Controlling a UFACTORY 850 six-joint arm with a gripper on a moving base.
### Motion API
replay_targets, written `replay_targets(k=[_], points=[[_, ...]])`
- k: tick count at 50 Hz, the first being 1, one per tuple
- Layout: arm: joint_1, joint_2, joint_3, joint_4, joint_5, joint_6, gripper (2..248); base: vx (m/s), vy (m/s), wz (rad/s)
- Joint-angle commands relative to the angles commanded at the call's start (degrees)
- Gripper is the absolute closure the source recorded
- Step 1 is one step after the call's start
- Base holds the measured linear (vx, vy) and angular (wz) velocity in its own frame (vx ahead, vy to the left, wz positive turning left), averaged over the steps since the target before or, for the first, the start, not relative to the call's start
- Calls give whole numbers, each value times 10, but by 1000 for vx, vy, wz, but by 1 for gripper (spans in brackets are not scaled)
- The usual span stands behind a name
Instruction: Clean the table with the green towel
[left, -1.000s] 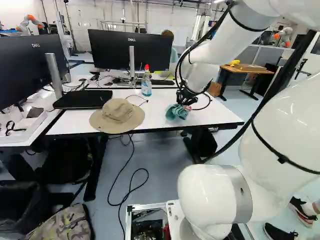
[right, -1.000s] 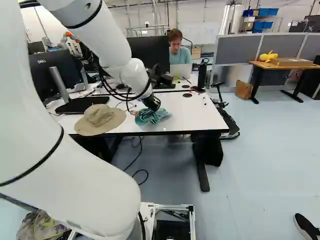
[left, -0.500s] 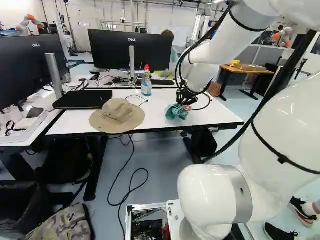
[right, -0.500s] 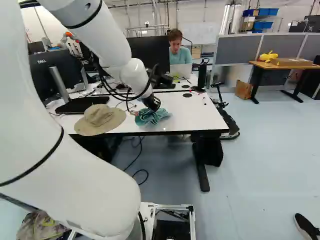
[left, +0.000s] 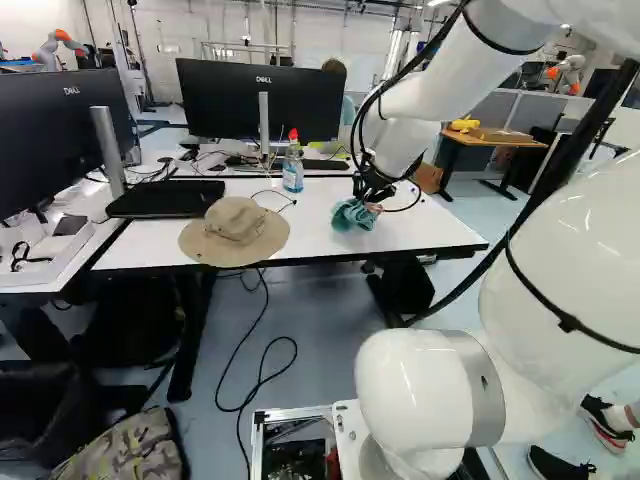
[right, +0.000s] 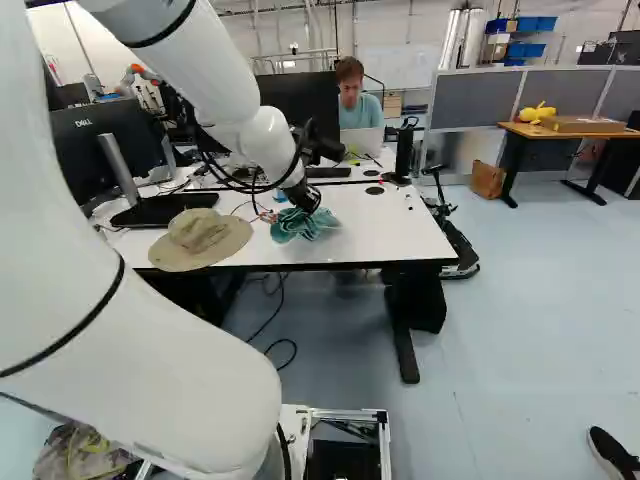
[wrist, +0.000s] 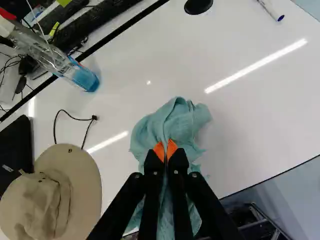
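White table (right: 390, 228) on blue-grey floor (right: 545, 310)

ok so I count one towel (wrist: 175, 117) in the claw, one floppy hat (wrist: 85, 175) and one spray bottle (wrist: 82, 77) on the white table (wrist: 250, 130), plus two big monitors (left: 225, 100), one left and one far.

A crumpled blue-green towel (wrist: 175, 119), pinched in the claw (left: 371, 203), hangs above the white table (right: 385, 228).

Bright light, glare streaks (wrist: 256, 66) across tabletop (wrist: 245, 130)
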Motion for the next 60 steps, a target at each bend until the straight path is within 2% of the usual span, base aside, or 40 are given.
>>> replay_targets(k=[14, 60], points=[[4, -22, -41, 0, 0, 0, 223, 0, 0, 0], [25, -158, -181, 0, 0, 0, 223, 0, 0, 0]])
